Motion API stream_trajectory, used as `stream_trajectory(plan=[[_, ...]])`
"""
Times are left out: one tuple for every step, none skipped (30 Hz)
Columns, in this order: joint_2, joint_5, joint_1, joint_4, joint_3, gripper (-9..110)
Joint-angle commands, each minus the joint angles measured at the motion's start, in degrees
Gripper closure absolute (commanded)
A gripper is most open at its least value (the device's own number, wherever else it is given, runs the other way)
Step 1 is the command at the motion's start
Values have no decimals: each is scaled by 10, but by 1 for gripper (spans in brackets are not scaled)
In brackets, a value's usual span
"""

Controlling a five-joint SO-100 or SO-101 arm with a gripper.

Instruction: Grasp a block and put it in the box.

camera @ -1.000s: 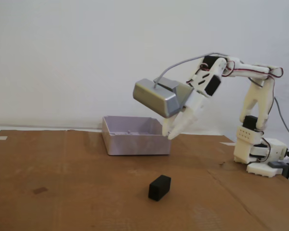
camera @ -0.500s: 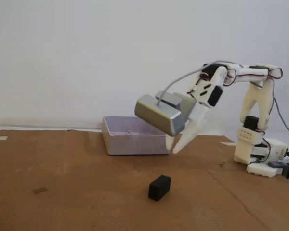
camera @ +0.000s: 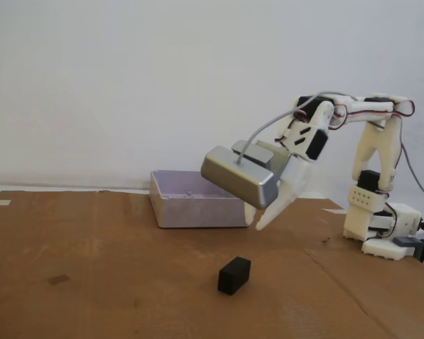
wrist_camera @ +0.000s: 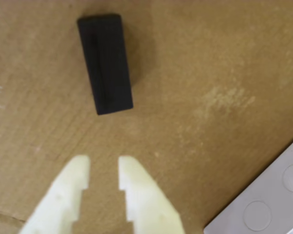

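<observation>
A small matte black block (camera: 234, 275) lies on the brown cardboard in the fixed view, in front of the box and apart from it. In the wrist view the block (wrist_camera: 106, 63) sits lengthwise near the top, ahead of the fingertips. The pale lilac-grey box (camera: 195, 199) stands behind, and its corner (wrist_camera: 266, 200) shows at the wrist view's lower right. My gripper (camera: 257, 223) hangs above the cardboard, up and right of the block, between block and box. In the wrist view the gripper (wrist_camera: 104, 165) is open by a narrow gap with nothing between its cream fingers.
The arm's white base (camera: 381, 226) stands at the right on the cardboard sheet (camera: 92, 282). A grey camera housing (camera: 240, 176) rides on the gripper with a cable looping up. A small dark mark (camera: 57, 280) lies at the left. A white wall is behind.
The gripper has come down and slightly right, from in front of the box rim to lower over the cardboard, nearer the block. Block and box have not moved.
</observation>
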Motion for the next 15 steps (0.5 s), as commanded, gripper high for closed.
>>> stream_trajectory(plan=[[17,-4,-1,-24,-67,96],[10,-5,-1,-24,-68,96],[1,-5,-1,-24,-70,96],[-10,-5,-1,-25,-74,96],[-19,-5,-2,-25,-81,96],[-29,-5,-3,-24,-88,96],[-38,-5,-3,-24,-98,96],[-46,-5,-3,-24,-108,96],[-54,-5,-4,-24,-118,96],[-61,-5,-4,-24,-126,96],[-68,-5,-4,-24,-134,96],[-74,-5,-4,-24,-140,96],[-79,-5,-4,-24,-146,96],[-84,-5,-4,-24,-151,96],[-89,-5,-4,-24,-155,96]])
